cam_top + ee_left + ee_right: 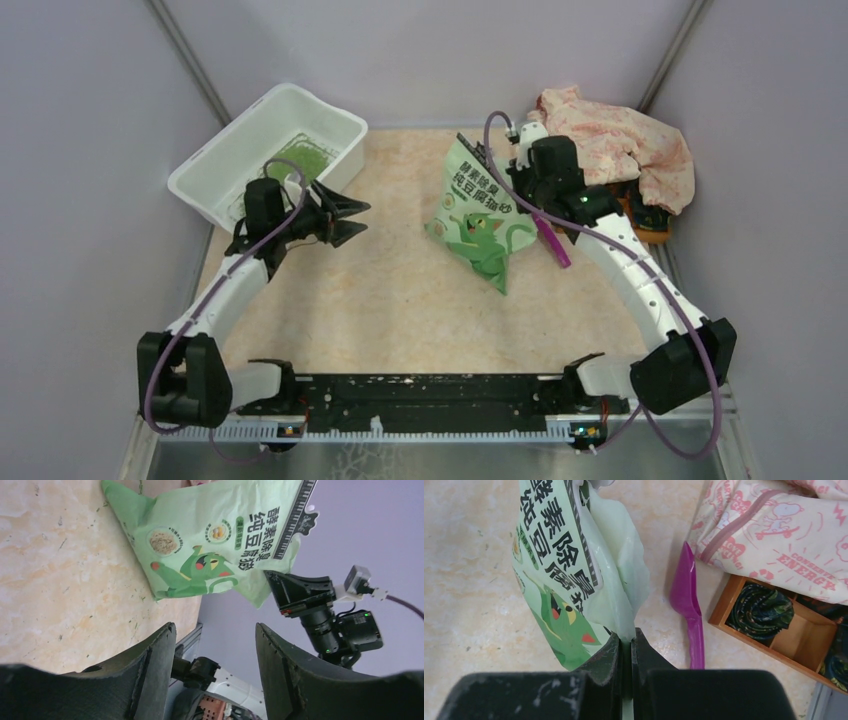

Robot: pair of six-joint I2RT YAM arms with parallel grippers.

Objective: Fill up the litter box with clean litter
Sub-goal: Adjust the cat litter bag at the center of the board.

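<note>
Left pincer (347, 219): my fingers are standing well apart at left centre, gripping nothing, hanging just beside the litter box (225, 145). Right pincer (627, 647): I am clamping the top edge of the green litter bag (559, 580). The white box is sitting upper left, and clean litter (305, 157) is showing as a thin green patch on its floor.

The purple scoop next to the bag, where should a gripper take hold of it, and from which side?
Take the scoop by its narrow handle, coming straight down from above with the fingers across its width. It lies flat on the table, and the bag and wooden tray flank it closely, so a sideways approach looks crowded.
</note>
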